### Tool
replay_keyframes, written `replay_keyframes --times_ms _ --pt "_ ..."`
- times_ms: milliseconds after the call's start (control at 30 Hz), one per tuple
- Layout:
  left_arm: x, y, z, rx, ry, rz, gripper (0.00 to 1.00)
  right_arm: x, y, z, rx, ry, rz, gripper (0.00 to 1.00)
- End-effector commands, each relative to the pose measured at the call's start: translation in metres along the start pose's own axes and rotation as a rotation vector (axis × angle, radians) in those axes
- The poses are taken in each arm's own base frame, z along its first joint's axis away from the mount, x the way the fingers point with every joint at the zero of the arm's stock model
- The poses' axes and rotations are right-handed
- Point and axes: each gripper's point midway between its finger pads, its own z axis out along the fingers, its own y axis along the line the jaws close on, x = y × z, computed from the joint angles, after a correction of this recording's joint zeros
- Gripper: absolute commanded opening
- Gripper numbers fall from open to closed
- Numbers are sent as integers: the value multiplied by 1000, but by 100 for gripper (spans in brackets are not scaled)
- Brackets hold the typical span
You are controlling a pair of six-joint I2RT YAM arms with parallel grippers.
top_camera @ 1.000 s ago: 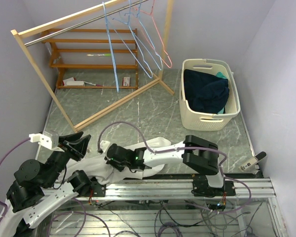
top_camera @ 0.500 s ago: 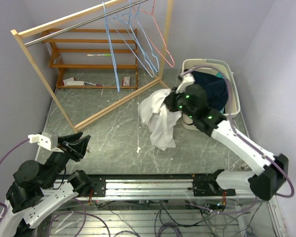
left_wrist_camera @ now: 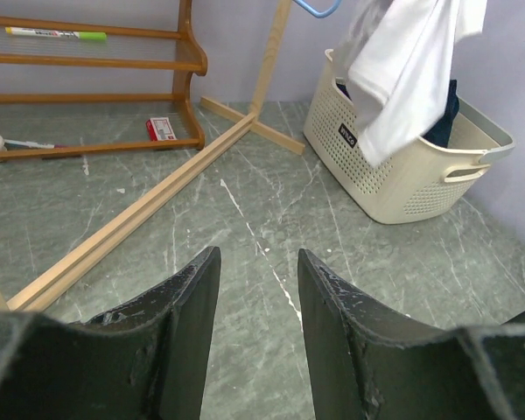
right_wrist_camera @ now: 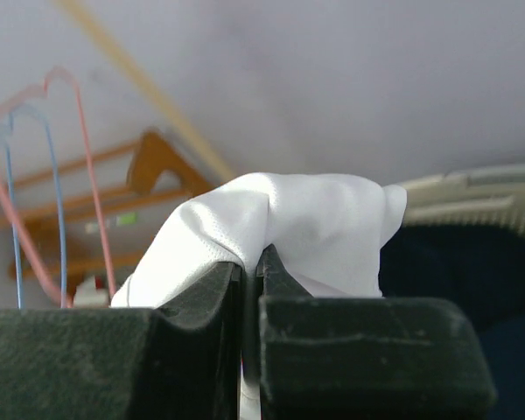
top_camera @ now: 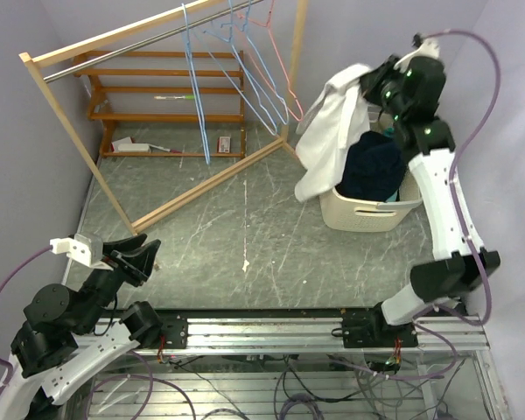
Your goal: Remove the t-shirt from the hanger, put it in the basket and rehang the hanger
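The white t-shirt [top_camera: 329, 133] hangs from my right gripper [top_camera: 374, 80], which is shut on it high over the left rim of the cream laundry basket [top_camera: 367, 213]. In the right wrist view the shirt [right_wrist_camera: 280, 227] bulges over the closed gripper [right_wrist_camera: 252, 260]. It also shows in the left wrist view [left_wrist_camera: 402, 70], hanging in front of the basket [left_wrist_camera: 394, 157]. Several wire hangers [top_camera: 262, 79] hang bare on the wooden rack's rail. My left gripper [left_wrist_camera: 258, 262] is open and empty, well above the floor at the near left [top_camera: 131, 258].
The wooden clothes rack [top_camera: 157, 131] with shelves stands at the back left, its base bar [left_wrist_camera: 131, 219] running diagonally across the green marbled floor. Dark clothes [top_camera: 376, 166] fill the basket. A small red box [left_wrist_camera: 160, 129] lies by the shelf.
My right arm has swung from the near table edge up and to the back right, carrying the white t-shirt to above the basket. The left arm has not moved.
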Motion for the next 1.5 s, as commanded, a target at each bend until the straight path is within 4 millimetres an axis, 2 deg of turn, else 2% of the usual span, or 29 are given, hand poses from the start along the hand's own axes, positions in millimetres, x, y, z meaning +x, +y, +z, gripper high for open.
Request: replay_keyframes --times_ms 0,33,133,167,233,333,500,533,600,633,700,733,767,800,867,933,967,1033,1067,1167,1233,1267,1367,1400,1467 --pt "-2 2 0 -11 -16 -16 52 -69 -19 19 18 -94 60 0" --pt "-2 2 0 -11 -15 -15 52 -85 -21 20 23 -118 61 0" --pt "-2 2 0 -11 -16 -16 52 -112 -36 19 61 -165 58 0" --pt "-1 2 0 -10 -15 -16 52 -114 -42 16 76 -172 54 0" --pt "-1 2 0 -10 -14 -14 52 -105 -51 12 97 -161 43 0" --pt "-1 1 0 -9 -14 -14 52 -54 -72 13 119 -81 49 0" --pt "-1 2 0 -9 -14 -13 52 71 -109 1 142 130 99 0" --pt "-1 1 0 -10 -13 -14 52 107 -122 -6 165 193 112 0" --pt "-1 1 0 -8 -13 -13 52 144 -139 -22 212 242 121 0" --pt "-1 1 0 -10 -12 -13 52 160 -147 -31 238 260 125 3" --pt "-1 1 0 -8 -12 -12 52 185 -163 -44 297 295 120 32" --pt "0 1 1 -8 -10 -10 52 192 -170 -49 330 307 113 42" --pt "0 1 1 -8 -10 -10 52 208 -181 -55 370 345 107 48" --pt "0 1 1 -9 -9 -9 52 212 -184 -59 388 367 98 52" --pt "0 1 1 -9 -8 -9 52 209 -181 -62 381 389 80 55" --pt "0 1 1 -13 -6 -10 53 187 -170 -63 352 365 62 61" --pt "0 1 2 -14 -7 -10 53 174 -163 -64 329 343 45 77" --pt "0 2 2 -16 -5 -10 54 144 -149 -69 295 285 25 96" --pt "0 2 2 -17 -6 -12 55 129 -141 -72 274 252 16 100" --pt "0 2 2 -19 -6 -13 56 88 -119 -83 215 162 -17 100" --pt "0 3 2 -21 -6 -13 56 71 -107 -90 184 126 -23 100" --pt "0 2 1 -19 -7 -13 56 67 -101 -94 161 116 -16 100" --pt "-1 3 1 -21 -11 -14 56 73 -80 -107 45 100 10 100" --pt "-1 3 1 -18 -11 -15 56 81 -74 -108 -8 110 11 100" --pt "-1 3 0 -16 -16 -18 56 90 -55 -126 -130 96 3 100"
